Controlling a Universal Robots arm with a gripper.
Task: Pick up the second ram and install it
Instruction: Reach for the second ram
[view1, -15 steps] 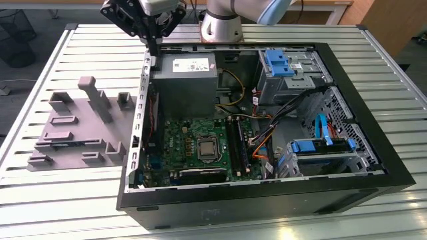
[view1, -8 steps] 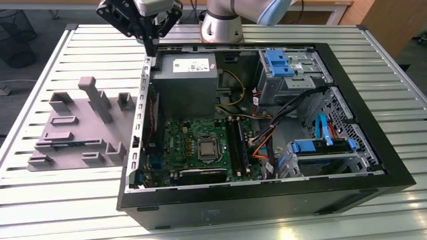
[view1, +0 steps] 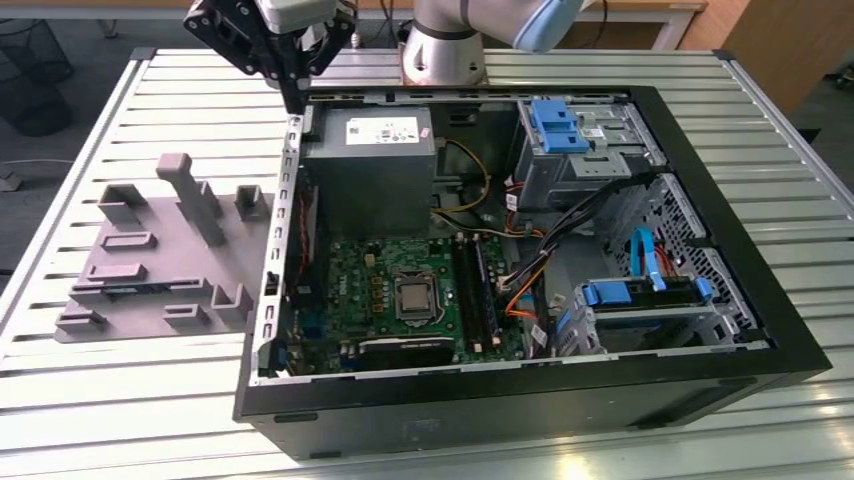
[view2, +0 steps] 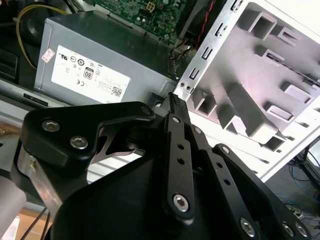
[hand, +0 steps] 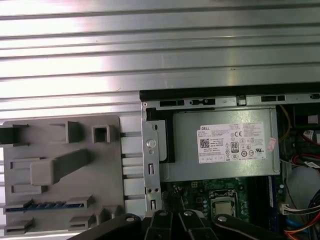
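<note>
- Gripper (view2: 173, 99) sits nearest my lens, fingers pinched together, empty.
- I see the second ram (hand: 47, 205) flat in the grey fixture (hand: 107, 167), well apart toward the exterior view's left.

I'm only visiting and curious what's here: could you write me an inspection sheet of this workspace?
Surface: slatted metal table carrying an open computer case and a grey parts holder.
Job's things: the second ram lies in the grey parts holder, untouched.
Clutter: nothing seen.
Grippers: the gripper hangs above the case's edge by the power supply, fingers together, holding nothing.
Cables: coloured wires and a blue cable inside the case.
Surroundings: wooden furniture beyond the table.
</note>
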